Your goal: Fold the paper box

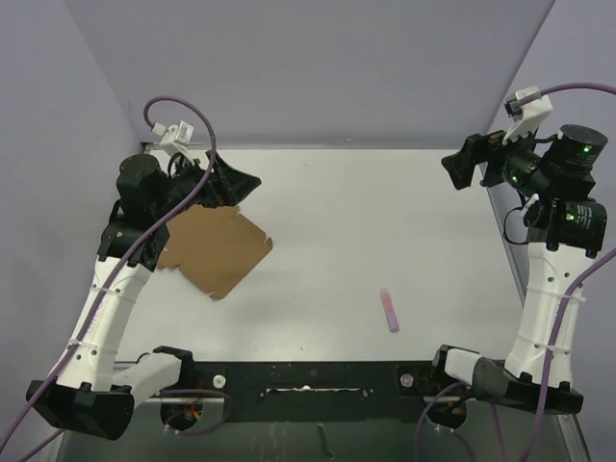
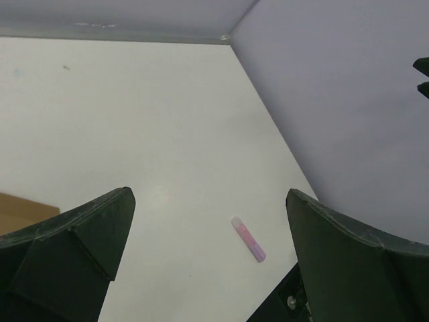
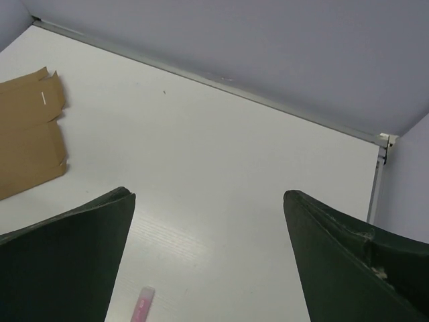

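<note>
The paper box [image 1: 217, 248] is a flat brown cardboard sheet with flaps, lying on the white table at the left, partly under my left arm. Its edge shows in the left wrist view [image 2: 20, 209] and it lies at the far left of the right wrist view [image 3: 27, 134]. My left gripper [image 1: 236, 180] is open and empty, raised above the table just beyond the sheet's far edge. My right gripper [image 1: 462, 166] is open and empty, raised at the far right of the table, well away from the sheet.
A small pink stick [image 1: 390, 309] lies on the table right of centre, near the front; it also shows in the left wrist view [image 2: 248, 239] and the right wrist view [image 3: 141, 305]. Grey walls close the back and sides. A black base rail [image 1: 308, 375] runs along the near edge.
</note>
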